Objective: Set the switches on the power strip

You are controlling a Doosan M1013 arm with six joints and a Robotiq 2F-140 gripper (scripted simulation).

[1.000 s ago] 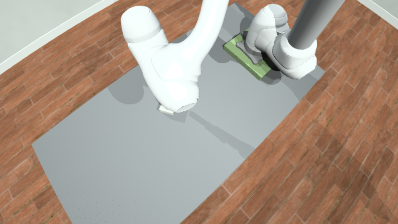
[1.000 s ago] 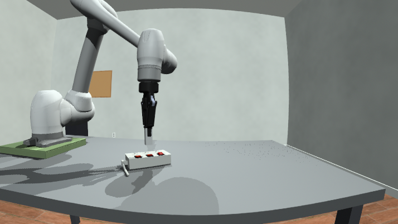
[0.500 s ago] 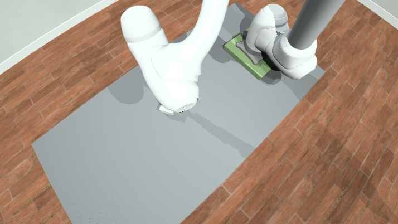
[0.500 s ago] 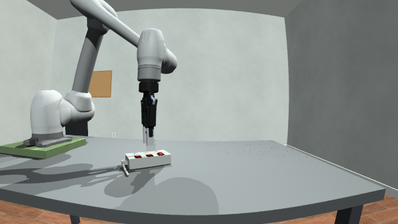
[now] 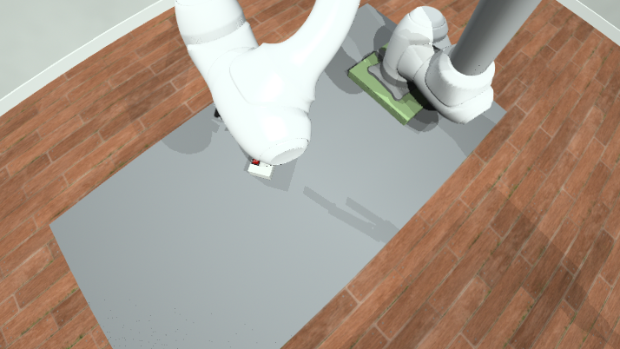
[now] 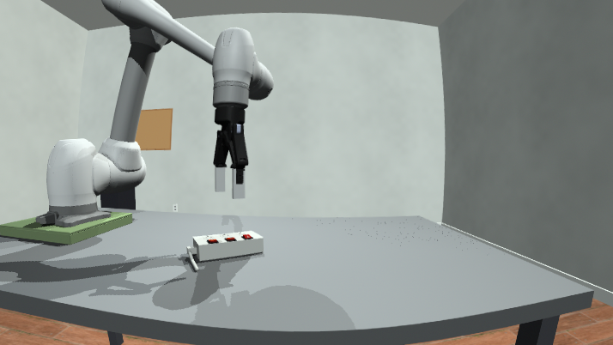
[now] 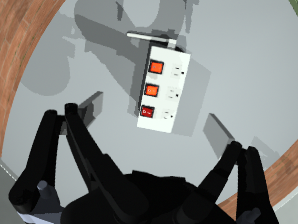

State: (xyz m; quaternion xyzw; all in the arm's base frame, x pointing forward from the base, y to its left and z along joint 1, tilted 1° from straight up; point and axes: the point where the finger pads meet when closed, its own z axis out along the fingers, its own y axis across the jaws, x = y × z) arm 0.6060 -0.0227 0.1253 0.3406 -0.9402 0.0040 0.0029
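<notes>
A white power strip (image 6: 227, 245) with three red switches lies flat and right way up on the grey table. Its short cable stub (image 6: 191, 258) is at its left end in the exterior view. In the wrist view the strip (image 7: 162, 90) lies below me with the cable (image 7: 149, 35) at the top. The two switches nearer the cable (image 7: 156, 67) (image 7: 152, 90) look bright orange-red. The farthest switch (image 7: 147, 112) looks darker red. My gripper (image 6: 230, 188) hangs well above the strip, open and empty. In the top view the arm hides most of the strip (image 5: 260, 168).
The robot's base (image 6: 73, 184) stands on a green plate (image 6: 64, 229) at the table's far left. The table edge (image 6: 515, 257) runs along the right.
</notes>
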